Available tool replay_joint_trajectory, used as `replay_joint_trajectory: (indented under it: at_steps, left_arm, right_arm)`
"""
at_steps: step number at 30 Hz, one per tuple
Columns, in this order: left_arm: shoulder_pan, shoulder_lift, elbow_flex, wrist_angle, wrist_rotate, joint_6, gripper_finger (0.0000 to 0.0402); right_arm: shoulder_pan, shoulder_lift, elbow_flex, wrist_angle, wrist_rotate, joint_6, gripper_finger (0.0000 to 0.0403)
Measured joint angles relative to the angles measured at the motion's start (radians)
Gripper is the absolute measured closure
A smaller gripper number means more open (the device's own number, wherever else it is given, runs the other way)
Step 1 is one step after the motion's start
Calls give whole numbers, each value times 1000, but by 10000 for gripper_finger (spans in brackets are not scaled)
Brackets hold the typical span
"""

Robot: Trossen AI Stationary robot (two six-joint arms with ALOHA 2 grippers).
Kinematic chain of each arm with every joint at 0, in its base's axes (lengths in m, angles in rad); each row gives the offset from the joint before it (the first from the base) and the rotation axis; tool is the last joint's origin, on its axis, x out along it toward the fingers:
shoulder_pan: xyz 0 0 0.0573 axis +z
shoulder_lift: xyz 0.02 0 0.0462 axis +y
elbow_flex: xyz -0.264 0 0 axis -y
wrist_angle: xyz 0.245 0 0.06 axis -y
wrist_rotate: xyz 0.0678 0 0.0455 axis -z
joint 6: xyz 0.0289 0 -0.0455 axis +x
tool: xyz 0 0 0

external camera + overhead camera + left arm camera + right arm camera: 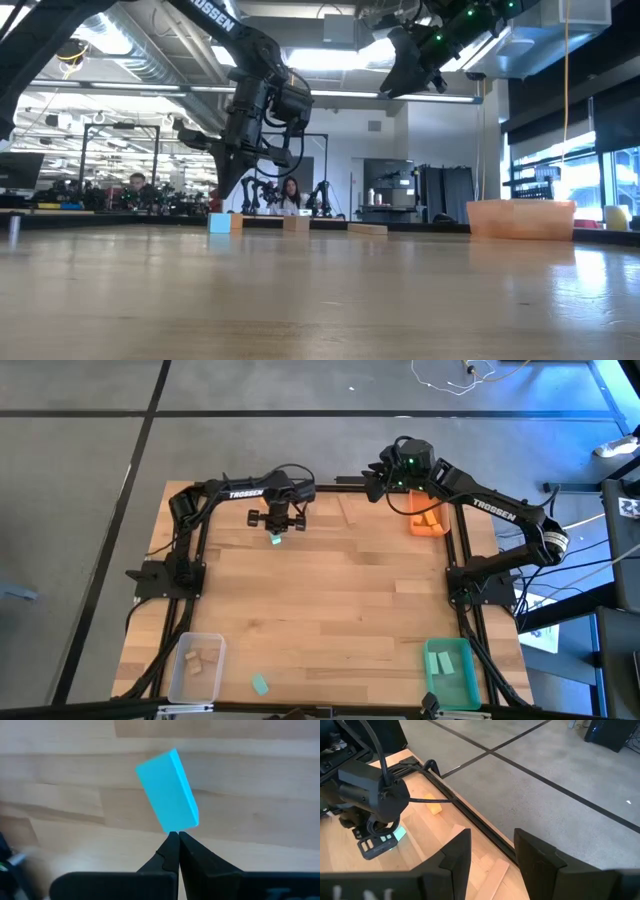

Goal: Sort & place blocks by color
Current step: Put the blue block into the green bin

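A teal block [167,790] lies flat on the table near its far edge, also seen in the high view [275,539] and the low view [219,222]. My left gripper [175,840] points straight down, shut, with its tips at one short end of this block. A second teal block [260,683] lies near the front edge. An orange block [436,809] and pale wood blocks [457,832] lie along the far edge. My right gripper [492,865] hangs open high above the far right, holding nothing. My left gripper's shut fingertips [174,836] stand from above at the corner of the teal block's short end [172,827]. The block lies flat on the table. I cannot tell whether the tips touch it.
A clear bin [195,665] with wood blocks stands at the front left, a green bin [450,670] at the front right, and an orange bin [428,518] at the far right below my right arm. The middle of the table [330,600] is bare wood.
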Motion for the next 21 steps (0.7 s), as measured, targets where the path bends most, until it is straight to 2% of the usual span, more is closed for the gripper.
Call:
replay_joint_trajectory:
  at_steps: [4, 8, 14, 17, 21]
  left_arm:
    - [6, 0, 0, 22, -13, -27, 401]
    - [12, -1, 0, 48, 21, -104, 393]
    - [14, -1, 0, 55, 35, -159, 365]
    - [26, -1, 0, 41, 77, -162, 348]
    - [45, -1, 0, 23, 84, -164, 309]
  right_arm:
    - [0, 0, 0, 0, 0, 0, 253]
    - [0, 0, 0, 0, 0, 0, 254]
    - [0, 0, 0, 0, 0, 0, 253]
    - [0, 0, 0, 0, 0, 0, 253]
    - [0, 0, 0, 0, 0, 0, 254]
